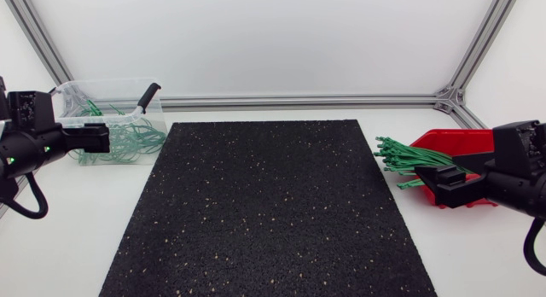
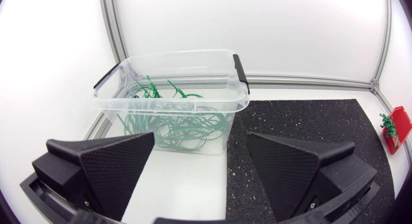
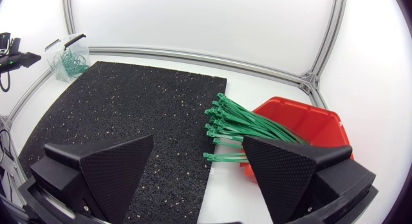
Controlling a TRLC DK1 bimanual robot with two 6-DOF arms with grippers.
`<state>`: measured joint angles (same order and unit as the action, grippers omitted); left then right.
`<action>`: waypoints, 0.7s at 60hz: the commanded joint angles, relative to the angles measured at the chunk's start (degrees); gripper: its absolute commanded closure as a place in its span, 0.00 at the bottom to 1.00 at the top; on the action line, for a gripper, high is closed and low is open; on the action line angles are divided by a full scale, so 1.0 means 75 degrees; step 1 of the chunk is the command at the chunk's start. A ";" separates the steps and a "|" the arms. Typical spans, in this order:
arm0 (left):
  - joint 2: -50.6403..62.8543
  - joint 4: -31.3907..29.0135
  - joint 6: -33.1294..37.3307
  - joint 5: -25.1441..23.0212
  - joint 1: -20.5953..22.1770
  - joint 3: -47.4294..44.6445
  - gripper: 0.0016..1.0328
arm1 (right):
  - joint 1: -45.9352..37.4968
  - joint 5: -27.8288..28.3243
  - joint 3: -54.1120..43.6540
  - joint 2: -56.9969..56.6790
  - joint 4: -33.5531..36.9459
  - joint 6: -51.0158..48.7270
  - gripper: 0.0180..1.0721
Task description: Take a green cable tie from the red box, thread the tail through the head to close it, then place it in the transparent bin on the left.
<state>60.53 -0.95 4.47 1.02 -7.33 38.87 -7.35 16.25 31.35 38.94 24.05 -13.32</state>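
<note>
The transparent bin [image 1: 77,90] stands at the back left and holds several closed green cable tie loops [image 2: 182,125]. My left gripper [image 1: 101,137] hovers at the bin's [image 2: 174,63] front side, open, with nothing between its fingers [image 2: 103,163]. At the right, the red box [image 1: 467,143] lies tipped toward the mat, and a bundle of straight green cable ties [image 1: 408,157] sticks out of it. My right gripper [image 1: 431,188] is just in front of that bundle [image 3: 248,129] and the red box [image 3: 302,121], open and empty.
A black speckled mat [image 1: 269,203] covers the middle of the white table between the two arms. An aluminium frame rail [image 1: 299,101] runs along the back edge. The bin's black handle [image 1: 150,94] stands up at its right rim.
</note>
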 commanded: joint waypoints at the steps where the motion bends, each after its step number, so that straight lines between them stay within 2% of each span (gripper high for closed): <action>1: -0.0794 0.0115 -0.0186 0.0064 0.0111 -0.0589 0.03 | -0.0144 -0.0057 -0.0395 -0.0516 -0.0184 -0.0134 0.04; 9: -0.1919 0.0162 -0.0280 0.0052 0.0204 -0.1374 0.03 | -0.0332 -0.0069 -0.0794 -0.1336 -0.0336 -0.0122 0.04; 26: -0.4262 0.0185 -0.0514 0.0064 0.0521 -0.2851 0.03 | 0.0038 -0.0668 -0.1756 -0.2455 -0.1144 0.0412 0.04; 42: -0.5296 0.0169 -0.0536 0.0010 0.0645 -0.3484 0.04 | 0.0394 -0.1234 -0.2672 -0.3489 -0.1924 0.0928 0.04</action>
<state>23.00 -0.10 1.45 0.97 -3.07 15.07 -5.28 8.14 13.96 14.81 11.31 -8.51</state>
